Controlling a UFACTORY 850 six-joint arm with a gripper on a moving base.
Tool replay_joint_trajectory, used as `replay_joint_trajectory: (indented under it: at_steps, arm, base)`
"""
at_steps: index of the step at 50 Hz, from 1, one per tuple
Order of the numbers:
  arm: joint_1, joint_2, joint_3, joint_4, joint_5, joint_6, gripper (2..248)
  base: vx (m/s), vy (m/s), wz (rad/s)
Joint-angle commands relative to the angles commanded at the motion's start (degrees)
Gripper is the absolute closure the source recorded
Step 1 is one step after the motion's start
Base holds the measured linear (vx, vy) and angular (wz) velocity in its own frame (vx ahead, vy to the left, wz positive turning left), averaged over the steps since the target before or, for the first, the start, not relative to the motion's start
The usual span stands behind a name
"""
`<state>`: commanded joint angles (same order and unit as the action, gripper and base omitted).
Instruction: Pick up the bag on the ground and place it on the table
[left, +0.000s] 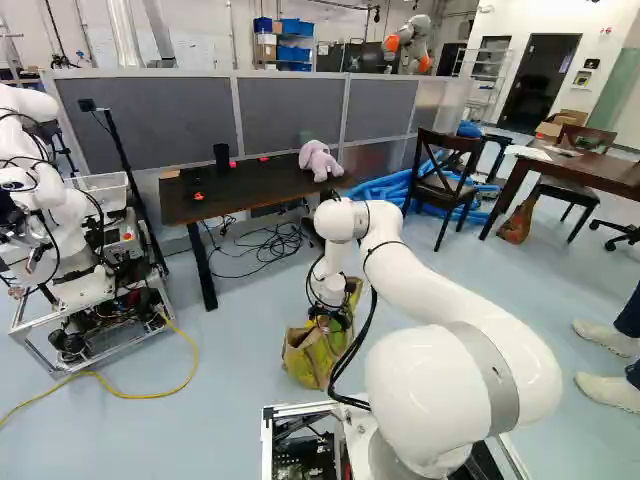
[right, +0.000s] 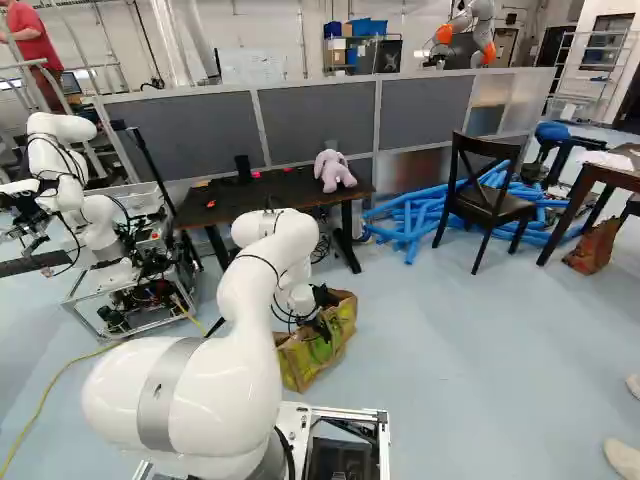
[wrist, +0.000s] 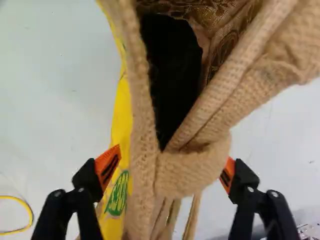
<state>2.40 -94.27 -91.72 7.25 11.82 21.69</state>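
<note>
My gripper (left: 330, 320) is low over the yellow and tan bag (left: 308, 357), which stands on the floor ahead of the base. In the wrist view the gripper (wrist: 167, 171) is open and wide, with the bag's tan woven rim (wrist: 144, 120) between its orange pads. One pad is beside the yellow side; the other is partly hidden by the folded tan edge. The bag's mouth gapes ahead of the fingers, dark inside. Beyond the bag is a dark table (left: 246, 194), bearing a light purple plush toy (left: 320, 160), a black cup and small red things.
Another robot (left: 70, 230) stands at the left, a yellow cable (left: 150, 395) on the floor by it. Black cables lie under the dark table. A dark chair (right: 487, 200), blue tubes (right: 410, 222), and a brown table (left: 590, 170) with another bag (right: 595, 245) are to the right.
</note>
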Motion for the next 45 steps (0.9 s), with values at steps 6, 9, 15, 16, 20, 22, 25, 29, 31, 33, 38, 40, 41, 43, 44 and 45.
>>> replay_joint_trajectory:
  at_steps: [6,9,15,16,20,22,25,29,31,33,38,40,41,43,44,45]
  arm:
    - [0.0,-0.1,-0.1,0.0,0.0,0.0,59]
    - [0.0,-0.1,-0.1,0.0,0.0,0.0,97]
    - [0.0,-0.1,-0.1,0.0,0.0,0.0,134]
    - [0.0,-0.1,-0.1,0.0,0.0,0.0,134]
    - [0.0,-0.1,-0.1,0.0,0.0,0.0,170]
    - [0.0,-0.1,-0.1,0.0,0.0,0.0,170]
    - [0.0,-0.1,-0.1,0.0,0.0,0.0,206]
    - [0.0,0.2,0.3,0.0,0.0,0.0,206]
    - [0.0,0.6,0.6,0.0,0.0,0.0,229]
    - [0.0,0.9,0.9,0.0,0.0,0.0,229]
    - [0.0,1.9,2.0,0.0,0.0,0.0,229]
    - [0.0,2.4,2.4,0.0,0.0,0.0,229]
    - [0.0,2.6,2.6,0.0,0.0,0.0,229]
    - [0.0,3.0,3.1,0.0,0.0,0.0,229]
    - [0.0,3.2,3.3,0.0,0.0,0.0,229]
    - [0.0,3.5,3.5,0.0,0.0,0.0,229]
  base:
    - [0.000,0.000,0.000]
    - [0.000,0.000,0.000]
    - [0.000,0.000,0.000]
    - [0.000,0.000,0.000]
    - [0.000,0.000,0.000]
    - [0.000,0.000,0.000]
    - [0.000,0.000,0.000]
    - [0.000,0.000,0.000]
    - [0.000,0.000,0.000]
    - [0.000,0.000,0.000]
    - [0.000,0.000,0.000]
    - [0.000,0.000,0.000]
    - [0.000,0.000,0.000]
    - [0.000,0.000,0.000]
    - [0.000,0.000,0.000]
    - [0.000,0.000,0.000]
